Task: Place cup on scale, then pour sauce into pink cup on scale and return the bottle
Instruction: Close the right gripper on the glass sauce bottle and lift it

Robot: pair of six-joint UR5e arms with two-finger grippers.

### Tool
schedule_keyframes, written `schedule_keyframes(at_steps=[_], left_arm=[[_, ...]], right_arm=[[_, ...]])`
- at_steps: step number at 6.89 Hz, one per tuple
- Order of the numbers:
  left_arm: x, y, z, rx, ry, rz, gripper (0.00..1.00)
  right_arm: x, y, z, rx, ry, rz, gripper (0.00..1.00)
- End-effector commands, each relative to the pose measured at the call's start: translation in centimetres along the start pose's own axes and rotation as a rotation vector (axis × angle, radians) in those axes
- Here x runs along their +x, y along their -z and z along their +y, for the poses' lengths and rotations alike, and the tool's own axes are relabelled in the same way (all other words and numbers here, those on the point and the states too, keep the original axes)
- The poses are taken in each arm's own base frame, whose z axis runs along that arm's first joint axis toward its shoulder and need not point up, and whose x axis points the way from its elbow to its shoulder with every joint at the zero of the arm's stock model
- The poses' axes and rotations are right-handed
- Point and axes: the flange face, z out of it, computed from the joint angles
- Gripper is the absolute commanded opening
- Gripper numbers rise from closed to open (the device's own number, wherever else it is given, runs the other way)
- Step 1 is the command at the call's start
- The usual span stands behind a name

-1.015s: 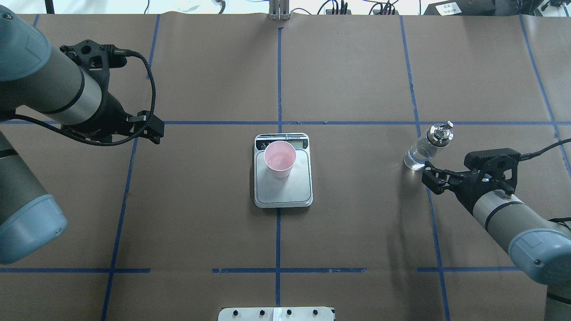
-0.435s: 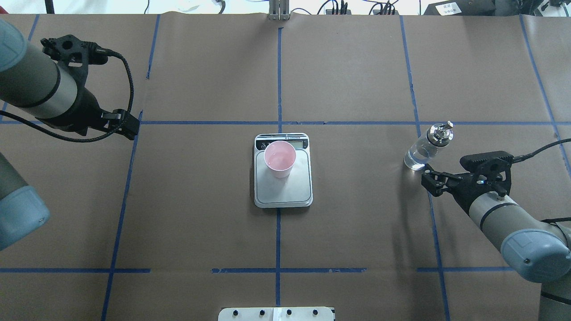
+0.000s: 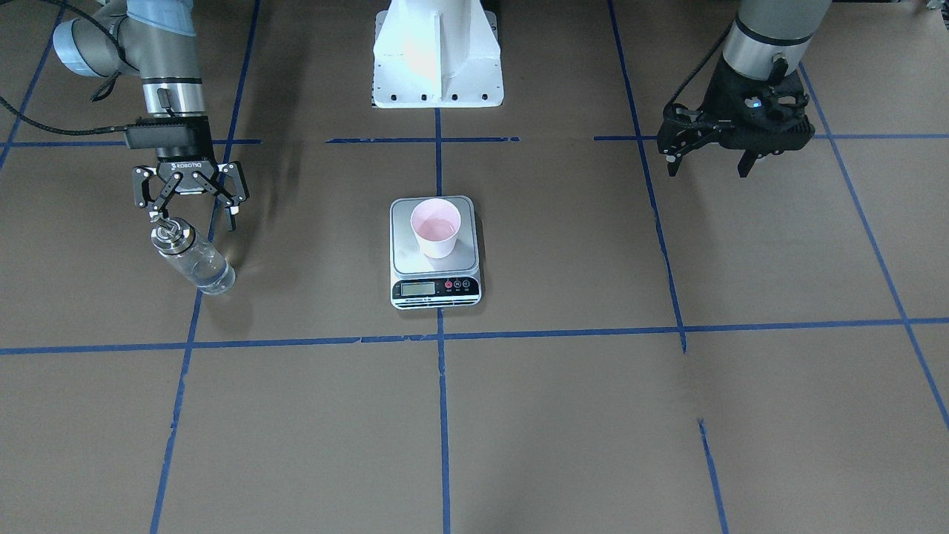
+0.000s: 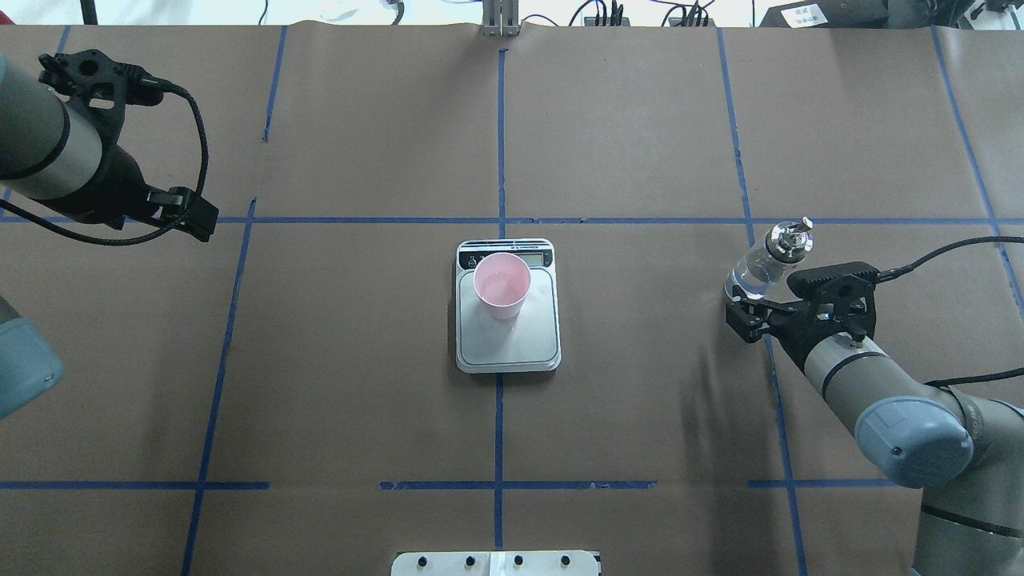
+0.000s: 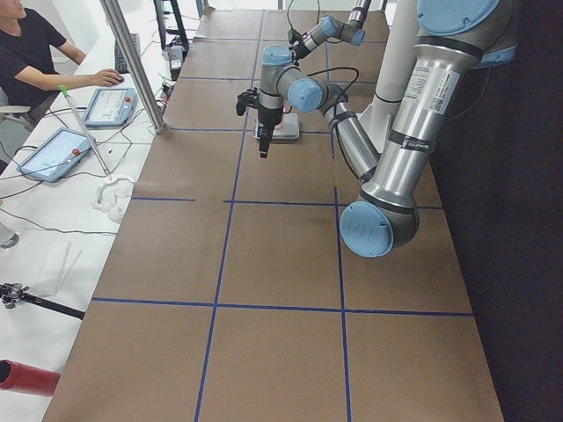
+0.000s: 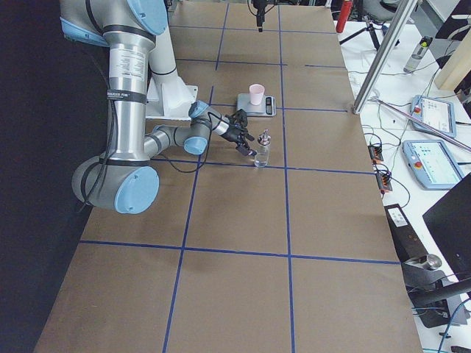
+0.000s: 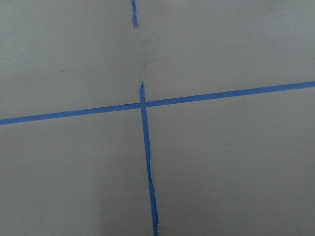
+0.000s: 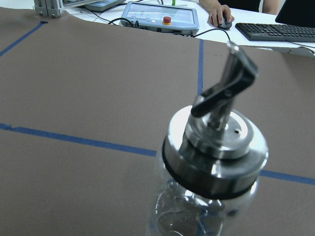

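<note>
The pink cup (image 4: pixel 502 284) (image 3: pixel 436 226) stands upright on the far half of the scale (image 4: pixel 512 344) (image 3: pixel 404 256) at mid-table, with nothing inside. The glass bottle (image 4: pixel 756 272) (image 3: pixel 194 259) stands by itself on the table's right side, its clear sauce (image 3: pixel 211 276) low in the glass. My right gripper (image 3: pixel 191 211) (image 4: pixel 748 306) hovers open just on the near side of the bottle's metal spout, touching nothing. The right wrist view fills with the bottle's collar (image 8: pixel 214 152). My left gripper (image 3: pixel 704 159) (image 4: pixel 196 218) hangs open and empty far to the left.
Blue tape lines (image 7: pixel 145 147) grid the brown table. The white robot base (image 3: pixel 436 59) sits at the near edge. Beyond the far edge are a metal post (image 4: pixel 500 20), control tablets (image 8: pixel 160 17) and a person's hand on a mouse (image 8: pixel 221 14).
My left arm has drawn back further to the left, away from the scale. My right gripper has shifted left, closer to the bottle. Cup, scale and bottle have not moved.
</note>
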Motion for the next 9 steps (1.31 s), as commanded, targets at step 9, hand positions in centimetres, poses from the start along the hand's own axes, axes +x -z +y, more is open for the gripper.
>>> schedule_keyframes(at_steps=[9], left_arm=[[-0.5, 0.7, -0.5, 0.014, 0.009, 0.002, 1.0]], right_arm=[[1.8, -4.4, -0.2, 0.066, 0.031, -0.012, 1.0]])
